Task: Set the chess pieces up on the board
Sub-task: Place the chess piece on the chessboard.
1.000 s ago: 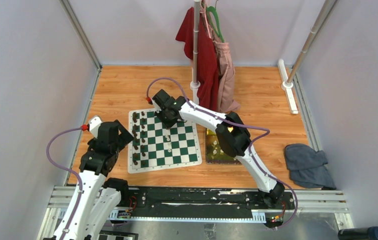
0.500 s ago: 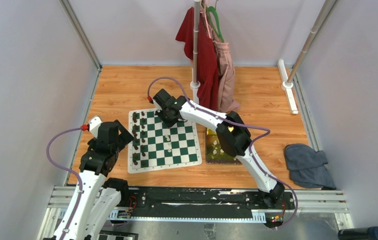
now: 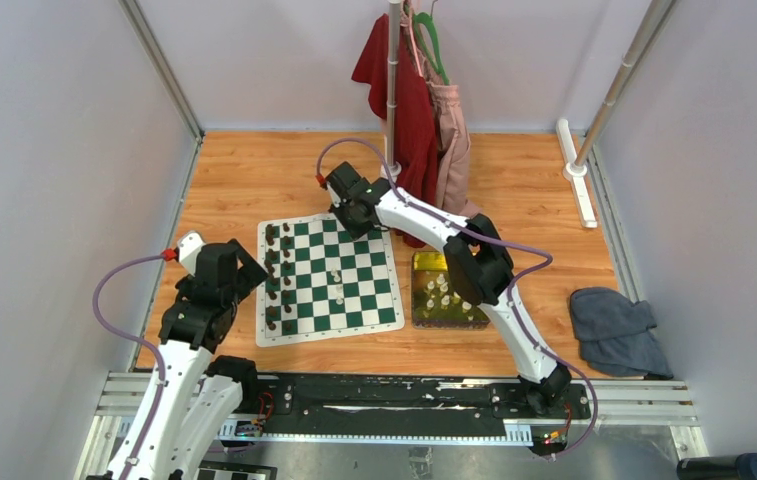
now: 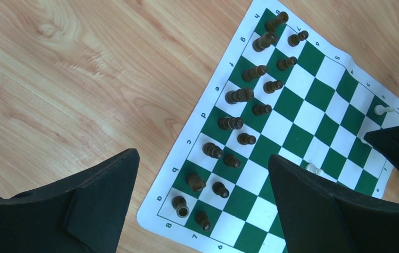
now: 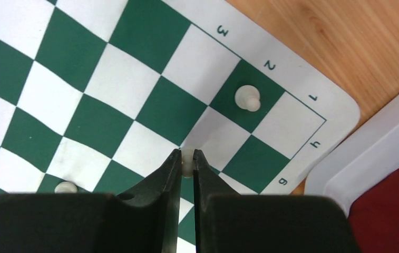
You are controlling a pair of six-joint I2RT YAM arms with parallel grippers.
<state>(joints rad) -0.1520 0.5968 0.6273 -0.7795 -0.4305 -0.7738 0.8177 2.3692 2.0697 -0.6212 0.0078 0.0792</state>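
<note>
board (image 3: 364,300): green-and-white mat with white border, flat on wooden table (image 3: 234,180), left of centre and closer to the table's near edge than its far edge.
held piece (image 5: 187,161): small and cream, only its top shows between the fingers (image 5: 165,174), so kind unclear. It is about a square in from the board's right edge, close to the far-right corner. Cannot tell if its base touches the board.
right gripper (image 3: 358,228): reached over the board's far-right corner, jaws narrow, pinched on held piece.
left gripper (image 3: 244,275): above the table just off the board's left edge, jaws wide apart, gripping nothing.
cream pawn (image 5: 247,98): upright on a green square by edge number 2, at the board's far-right corner, near held piece but apart from it.
mid-board cream pieces (image 3: 334,275): two, upright, close together, between the dark ranks and the board's right edge.
tray pieces (image 3: 442,290): cream lot inside yellow-green tray (image 3: 432,262). The tray sits just off the board's right edge.
dark chessmen (image 4: 239,116): two upright ranks along the board's left edge.
gray cloth (image 3: 614,330): crumpled near the table's near-right corner.
red garment (image 3: 399,100): hanging on a stand at the table's far edge.
</note>
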